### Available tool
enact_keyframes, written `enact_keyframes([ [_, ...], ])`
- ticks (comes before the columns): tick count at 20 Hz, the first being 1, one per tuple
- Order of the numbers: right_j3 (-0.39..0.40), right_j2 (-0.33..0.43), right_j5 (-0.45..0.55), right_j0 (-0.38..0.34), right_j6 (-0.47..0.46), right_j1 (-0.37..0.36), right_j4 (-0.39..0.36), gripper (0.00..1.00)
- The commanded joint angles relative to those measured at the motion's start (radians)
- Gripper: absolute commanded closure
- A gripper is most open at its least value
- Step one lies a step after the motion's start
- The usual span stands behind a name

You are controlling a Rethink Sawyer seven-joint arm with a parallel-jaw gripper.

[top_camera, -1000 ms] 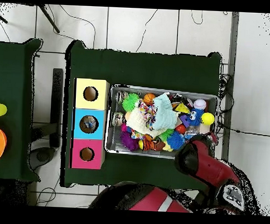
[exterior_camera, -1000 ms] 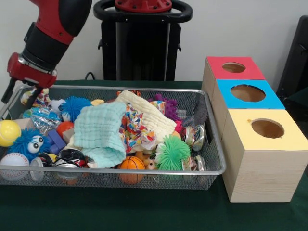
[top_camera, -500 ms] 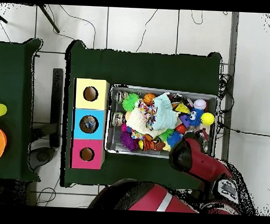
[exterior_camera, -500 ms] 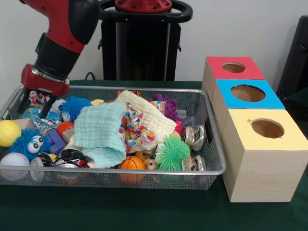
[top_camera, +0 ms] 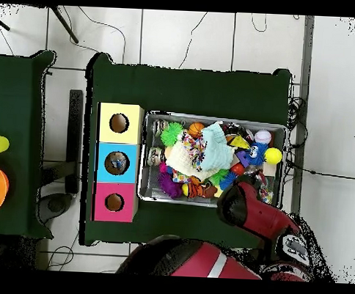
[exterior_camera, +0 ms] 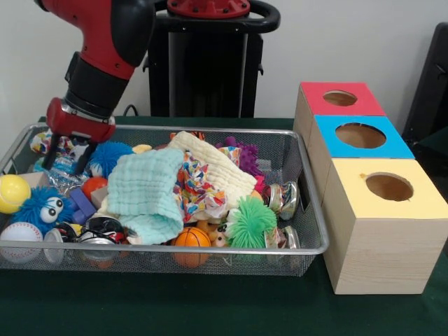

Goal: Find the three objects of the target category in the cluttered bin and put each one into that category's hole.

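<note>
Your gripper (exterior_camera: 66,155) hangs over the back left corner of the wire mesh bin (exterior_camera: 308,210), its two dark fingers spread apart and holding nothing, tips just above a crinkled foil wrapper (exterior_camera: 61,175) and beside a blue spiky ball (exterior_camera: 110,154). The target category is not stated, so candidates must be judged: balls (the yellow ball (exterior_camera: 12,192), baseball (exterior_camera: 19,234) and small basketball (exterior_camera: 191,239)) lie along the front and left. The three boxes with holes, red (exterior_camera: 340,99), blue (exterior_camera: 360,135) and yellow (exterior_camera: 388,187), stand just right of the bin. Expect trouble if you descend here: the fingers may catch the mesh wall or pinch foil instead of a toy, and the mint cloth (exterior_camera: 143,192) hides whatever lies beneath it.
</note>
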Motion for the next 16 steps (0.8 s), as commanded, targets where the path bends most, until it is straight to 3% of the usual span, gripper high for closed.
enact_keyframes([
  [1,0.024,0.147,0.003,-0.047,0.242,0.063,-0.041,0.00],
  [4,-0.002,0.151,0.011,-0.071,0.234,0.105,-0.035,0.00],
  [6,0.009,0.282,0.149,-0.198,0.196,0.120,-0.063,0.00],
  [10,0.053,0.409,0.366,-0.325,0.123,0.100,-0.055,0.00],
  [12,0.052,0.411,0.412,-0.331,0.103,0.093,-0.052,0.00],
  [16,0.034,0.404,0.381,-0.333,0.091,0.102,-0.079,0.00],
])
